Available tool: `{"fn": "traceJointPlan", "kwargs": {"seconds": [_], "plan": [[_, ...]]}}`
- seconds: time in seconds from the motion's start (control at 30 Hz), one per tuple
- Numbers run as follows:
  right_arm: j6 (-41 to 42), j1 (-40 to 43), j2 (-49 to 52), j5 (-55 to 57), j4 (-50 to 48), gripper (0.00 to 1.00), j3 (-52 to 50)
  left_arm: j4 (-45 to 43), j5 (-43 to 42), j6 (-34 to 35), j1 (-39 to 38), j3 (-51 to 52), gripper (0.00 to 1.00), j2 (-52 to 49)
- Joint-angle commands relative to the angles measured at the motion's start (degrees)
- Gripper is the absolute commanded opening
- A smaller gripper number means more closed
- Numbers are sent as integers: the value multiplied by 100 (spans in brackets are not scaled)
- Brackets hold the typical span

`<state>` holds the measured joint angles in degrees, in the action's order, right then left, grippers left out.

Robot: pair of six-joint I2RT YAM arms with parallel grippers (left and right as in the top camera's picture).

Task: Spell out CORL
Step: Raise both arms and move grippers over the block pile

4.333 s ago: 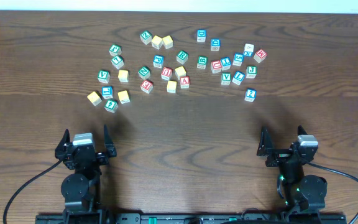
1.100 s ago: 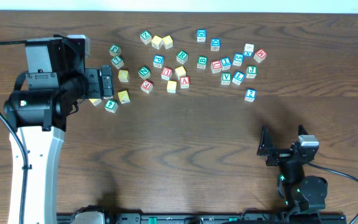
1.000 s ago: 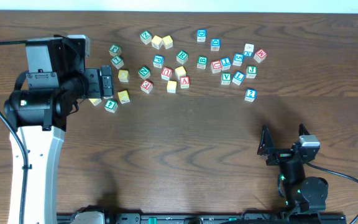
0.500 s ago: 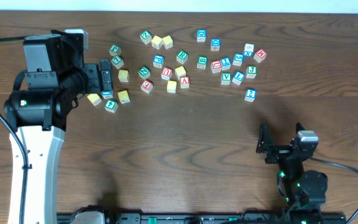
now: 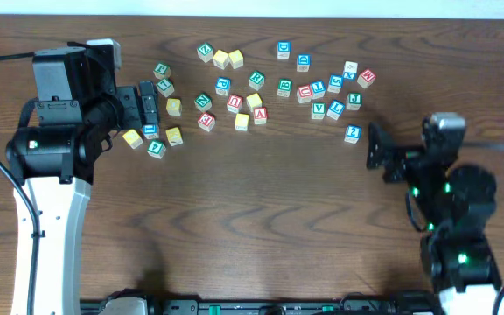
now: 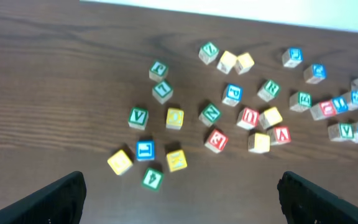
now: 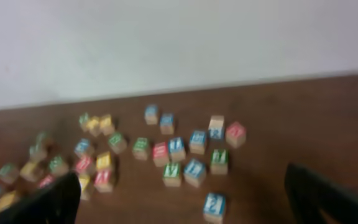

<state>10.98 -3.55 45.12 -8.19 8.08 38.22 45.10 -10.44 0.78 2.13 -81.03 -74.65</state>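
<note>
Several coloured letter blocks lie scattered across the far half of the table (image 5: 261,192). Among them are a green R (image 5: 256,80), also seen in the left wrist view (image 6: 268,89), a blue L (image 5: 336,109) and a blue 2 (image 5: 352,133), which shows in the right wrist view (image 7: 213,206). My left gripper (image 5: 150,109) is open and empty above the left cluster, with a green block (image 6: 152,178) just ahead of its fingers (image 6: 182,205). My right gripper (image 5: 376,149) is open and empty, just right of the blue 2 (image 7: 185,205).
The blocks form a left cluster around a yellow block (image 5: 174,106) and a right cluster around a red block (image 5: 367,78). The table's far edge meets a white wall (image 7: 179,43).
The right arm has risen from its rest pose and moved toward the blocks near the blue 2. The left gripper has also risen from its rest pose to the left cluster.
</note>
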Motion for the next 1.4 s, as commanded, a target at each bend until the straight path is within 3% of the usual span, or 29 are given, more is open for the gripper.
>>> {"fn": "traceJointPlan", "kwargs": {"seconds": [0.0,0.33,0.4,0.63,1.3,1.37], "plan": [[-197,-2,695,-297,568,99,868,-155,-52,306,-7,-127,98,-22],[-205,-2,2789,-1394,1740,99,3176,-201,-96,426,-7,-127,98,-22],[-210,-2,3501,-1513,2328,99,4057,-190,-94,428,-7,-127,98,-26],[-337,-24,4581,-1661,3703,99,5486,-192,-90,560,-7,-127,97,-46],[-339,-57,5060,-826,4111,99,5724,-142,-52,748,-7,-127,98,-249],[-337,-94,5069,-826,4135,95,5724,-125,-50,750,-7,-127,98,-256]]}}
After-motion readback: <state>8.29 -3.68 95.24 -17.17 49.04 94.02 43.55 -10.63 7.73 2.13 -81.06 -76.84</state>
